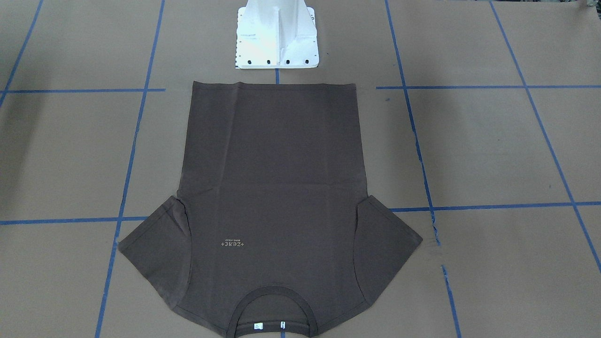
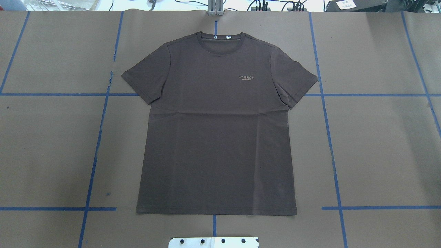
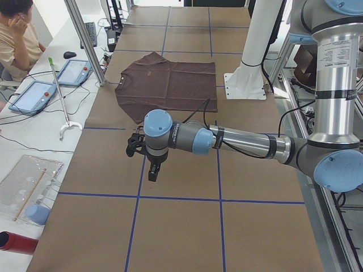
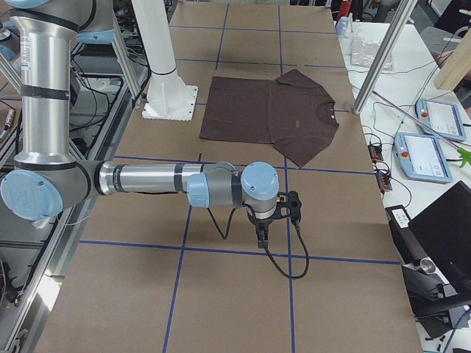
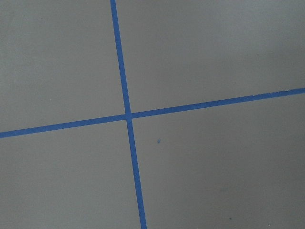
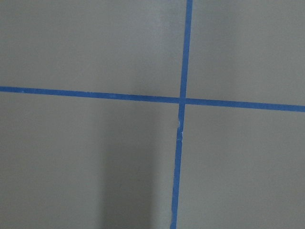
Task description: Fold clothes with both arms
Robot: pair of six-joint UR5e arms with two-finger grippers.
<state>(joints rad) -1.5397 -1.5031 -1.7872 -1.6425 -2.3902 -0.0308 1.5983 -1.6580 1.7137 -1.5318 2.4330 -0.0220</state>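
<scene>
I see a desk (image 2: 379, 137) covered in brown paper, gridded with blue tape lines (image 2: 329, 137), and a white bolted pedestal (image 1: 277, 42) on it. Beside it, a seated person (image 3: 17, 34), two tablets (image 3: 34, 95), a keyboard (image 3: 91, 34) and a red cylinder (image 3: 17, 242).

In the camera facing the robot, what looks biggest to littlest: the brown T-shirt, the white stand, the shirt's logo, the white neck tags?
1. brown T-shirt, by far the largest.
2. white stand, though the frame cuts off its top.
3. logo.
4. white neck tags, both tiny and about alike.
</scene>
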